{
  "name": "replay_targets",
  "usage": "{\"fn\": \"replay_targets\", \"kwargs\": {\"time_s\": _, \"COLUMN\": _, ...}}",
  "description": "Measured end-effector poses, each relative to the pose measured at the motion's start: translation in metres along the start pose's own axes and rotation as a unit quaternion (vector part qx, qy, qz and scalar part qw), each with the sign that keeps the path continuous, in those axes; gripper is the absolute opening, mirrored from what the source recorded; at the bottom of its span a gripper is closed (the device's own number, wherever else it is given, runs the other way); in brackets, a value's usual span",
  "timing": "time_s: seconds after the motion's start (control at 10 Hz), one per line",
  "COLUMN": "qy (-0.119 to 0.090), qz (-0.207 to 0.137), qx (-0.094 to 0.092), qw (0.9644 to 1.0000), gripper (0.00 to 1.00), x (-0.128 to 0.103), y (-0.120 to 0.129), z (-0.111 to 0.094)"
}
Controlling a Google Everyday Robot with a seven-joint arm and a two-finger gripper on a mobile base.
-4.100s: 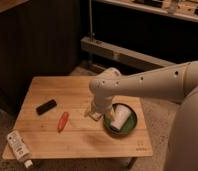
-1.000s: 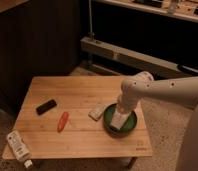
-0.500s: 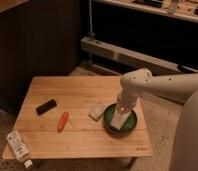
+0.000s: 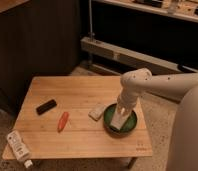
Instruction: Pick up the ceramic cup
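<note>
Wooden tabletop (image 4: 77,90) — black block (image 4: 46,106), orange carrot (image 4: 63,121), whitish block (image 4: 97,111) just beside a green bowl (image 4: 107,118) — labelled bottle (image 4: 18,145) at the corner.

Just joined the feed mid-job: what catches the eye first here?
The white arm reaches in from the picture's right, its gripper over the green bowl near the right front edge of the wooden table. Left of the bowl lie a whitish block, an orange-red piece and a black block; a white bottle lies at the front left corner.

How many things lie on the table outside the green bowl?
4: black bar at left, orange-red item mid-table, whitish block beside the green bowl, white bottle at the front-left corner. The gripper hovers over the bowl and may hide more.
</note>
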Motion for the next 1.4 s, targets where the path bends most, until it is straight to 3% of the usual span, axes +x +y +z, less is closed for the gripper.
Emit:
{"fn": "replay_targets", "kwargs": {"time_s": 0.5, "qy": -0.034, "qz": 0.008, "qx": -0.002, "qw": 0.9994, "gripper": 0.80, "x": -0.003, "y": 0.000, "z": 0.016}}
{"fn": "replay_targets", "kwargs": {"time_s": 0.8, "qy": -0.059, "qz": 0.018, "qx": 0.021, "qw": 0.9979, "gripper": 0.80, "x": -0.006, "y": -0.001, "z": 0.028}}
{"fn": "replay_targets", "kwargs": {"time_s": 1.0, "qy": -0.056, "qz": 0.018, "qx": 0.049, "qw": 0.9971, "gripper": 0.80, "x": -0.007, "y": -0.002, "z": 0.030}}
{"fn": "replay_targets", "kwargs": {"time_s": 1.2, "qy": -0.051, "qz": 0.016, "qx": 0.050, "qw": 0.9973, "gripper": 0.80, "x": -0.010, "y": -0.004, "z": 0.033}}
{"fn": "replay_targets", "kwargs": {"time_s": 1.4, "qy": -0.026, "qz": 0.023, "qx": 0.043, "qw": 0.9985, "gripper": 0.80, "x": -0.016, "y": -0.007, "z": 0.038}}
